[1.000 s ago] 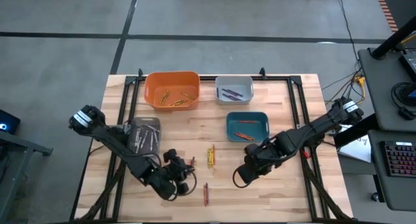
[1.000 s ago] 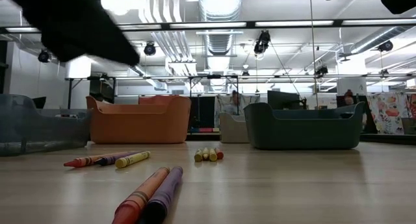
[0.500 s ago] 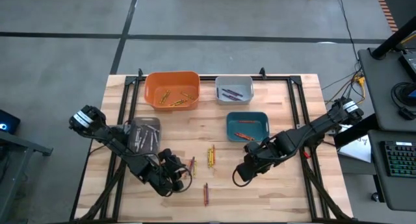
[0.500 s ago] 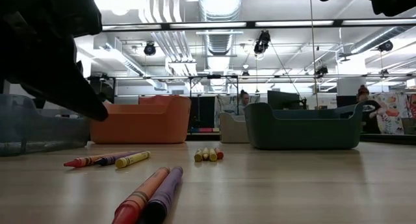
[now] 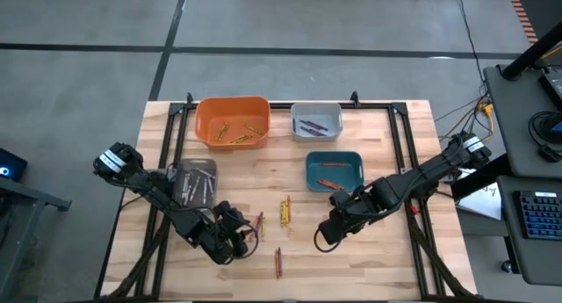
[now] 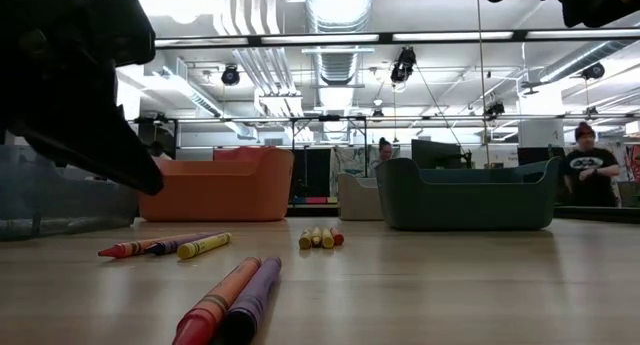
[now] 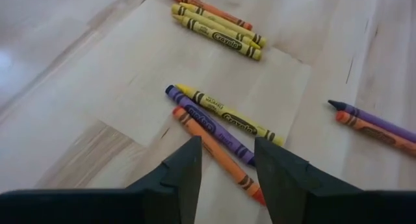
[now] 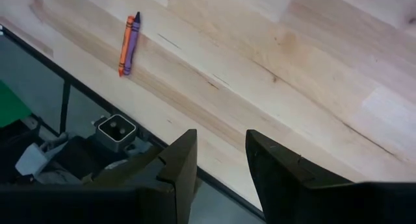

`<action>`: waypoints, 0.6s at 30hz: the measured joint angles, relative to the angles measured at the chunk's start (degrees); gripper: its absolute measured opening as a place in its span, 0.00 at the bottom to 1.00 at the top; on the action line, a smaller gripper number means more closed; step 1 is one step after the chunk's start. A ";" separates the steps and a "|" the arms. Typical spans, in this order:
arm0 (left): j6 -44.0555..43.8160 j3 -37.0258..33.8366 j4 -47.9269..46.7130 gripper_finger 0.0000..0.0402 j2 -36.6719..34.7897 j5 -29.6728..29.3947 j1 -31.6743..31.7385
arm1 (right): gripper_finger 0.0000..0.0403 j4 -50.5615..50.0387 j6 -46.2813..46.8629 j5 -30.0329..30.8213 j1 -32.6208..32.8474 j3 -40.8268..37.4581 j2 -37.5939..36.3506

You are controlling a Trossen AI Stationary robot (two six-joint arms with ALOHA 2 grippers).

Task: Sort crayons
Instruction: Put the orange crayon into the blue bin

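from above, the left gripper (image 5: 248, 237) sits low over the wooden table (image 5: 386, 268), just beside a small group of crayons (image 5: 260, 222); its fingers cannot be made out here. the right gripper (image 5: 323, 239) hangs over bare wood near the table's middle. a yellow cluster (image 5: 284, 210) lies between the two arms, and an orange and purple pair (image 5: 278, 263) lies nearer the front edge. the orange bin (image 5: 233, 122), grey bin (image 5: 316, 121) and teal bin (image 5: 335, 171) each hold a few crayons, and a dark tray (image 5: 194, 182) sits under the left arm.

the low view shows the left arm as a dark mass at upper left, above the red, purple and yellow sticks (image 6: 165, 246); a person (image 6: 592, 175) stands in the room behind.

in the left wrist view, the fingers (image 7: 187, 172) stand apart with nothing between them, right over the orange, purple and yellow crayons (image 7: 218, 126).

in the right wrist view, the fingers (image 8: 182, 160) are also spread and empty, and the orange and purple pair (image 8: 128, 45) lies well off near the table edge.
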 joint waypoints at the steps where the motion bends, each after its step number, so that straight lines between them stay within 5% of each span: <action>1: -0.65 0.00 0.13 0.31 0.00 -0.06 0.00 | 0.32 0.02 -0.06 0.02 0.00 0.00 0.00; 18: -6.30 4.75 -0.45 0.31 10.24 -0.05 0.04 | 0.32 -0.07 -0.19 2.81 -0.02 0.00 0.00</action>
